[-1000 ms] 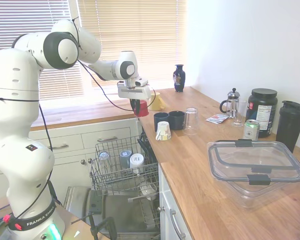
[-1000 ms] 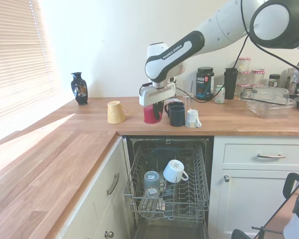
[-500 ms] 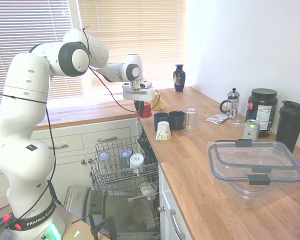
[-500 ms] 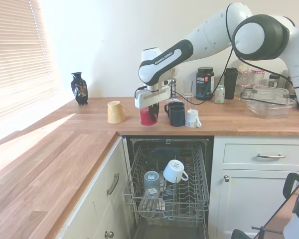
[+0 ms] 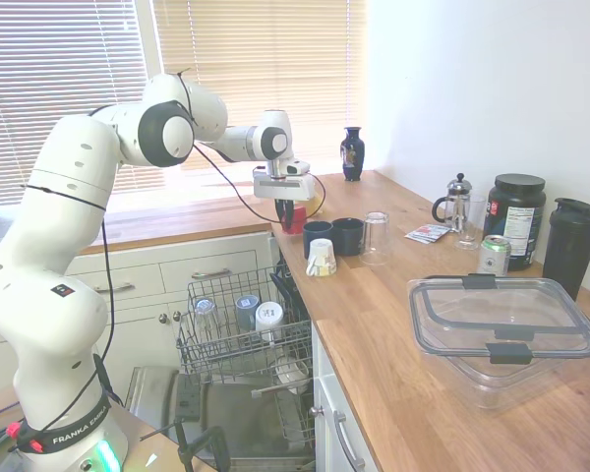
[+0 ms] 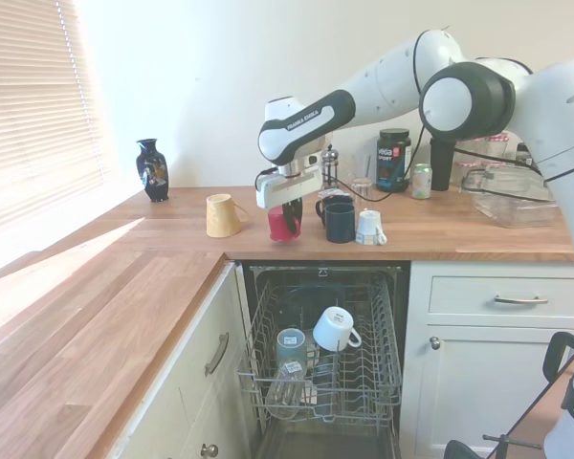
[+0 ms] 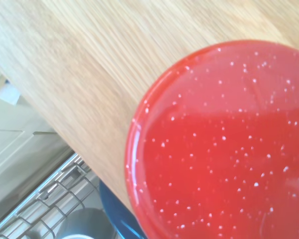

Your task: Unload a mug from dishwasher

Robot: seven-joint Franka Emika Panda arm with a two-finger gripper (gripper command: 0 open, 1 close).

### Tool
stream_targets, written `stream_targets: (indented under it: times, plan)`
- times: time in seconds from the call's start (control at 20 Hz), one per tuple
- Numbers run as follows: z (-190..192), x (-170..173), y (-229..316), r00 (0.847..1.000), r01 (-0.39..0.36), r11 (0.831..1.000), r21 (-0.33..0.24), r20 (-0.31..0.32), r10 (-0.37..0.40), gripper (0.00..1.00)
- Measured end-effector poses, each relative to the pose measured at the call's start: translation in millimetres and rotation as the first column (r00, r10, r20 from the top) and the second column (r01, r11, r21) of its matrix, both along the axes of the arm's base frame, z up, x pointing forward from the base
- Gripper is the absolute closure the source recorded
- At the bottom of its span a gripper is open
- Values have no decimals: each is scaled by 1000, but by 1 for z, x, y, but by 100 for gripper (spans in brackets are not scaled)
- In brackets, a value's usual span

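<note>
Second exterior view, left to right. Dark vase (image 6: 152, 169) at the tabletop's (image 6: 124, 258) back wall, about 9 o'clock from the arm's end. Yellow mug (image 6: 222, 215) standing upside down, just beside the red mug at its 9 o'clock. Pincer (image 6: 289, 212) clamped on the mug (image 6: 285, 223), red, upside down, rim at or just above the wood near the front edge; contact with the wood not resolvable. Pincer body hides the mug's base; finger detail dark and hard to separate from the mug. Two navy mugs (image 6: 340, 222) at 3 o'clock of the red mug, partly overlapping each other; small white cup (image 6: 369, 228) further right. Dishwasher (image 6: 323, 368) open at 6 o'clock under the tabletop edge, rack pulled out, holding a white mug (image 6: 333, 328) and glassware; lower rack cut off by the frame's bottom.

Wrist view: red speckled surface of mug (image 7: 224, 149) fills most of frame, cut off at two edges; blurred wood grain and a corner of wire rack (image 7: 50, 209) beyond.
</note>
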State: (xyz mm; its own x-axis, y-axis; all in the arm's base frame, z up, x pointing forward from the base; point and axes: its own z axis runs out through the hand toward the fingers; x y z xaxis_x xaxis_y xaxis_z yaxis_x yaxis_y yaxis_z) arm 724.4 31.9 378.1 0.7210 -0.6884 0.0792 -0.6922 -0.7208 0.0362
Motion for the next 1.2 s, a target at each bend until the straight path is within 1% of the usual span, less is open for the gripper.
stream_targets:
  times: [0.2, 0.3, 0.35, 0.9, 1.2]
  plan:
    - [-16, 7, 3, 1000, -4, 1000, 0, -12, 4, 100]
    - [-18, 10, 5, 1000, -4, 1000, 4, -10, 4, 100]
    - [-19, 10, 5, 1000, -4, 1000, 6, -9, 4, 0]
    - [-21, 9, 9, 1000, 0, 1000, 20, -31, 0, 0]
    - [-22, 8, 12, 1000, -4, 1000, 23, -24, 5, 0]
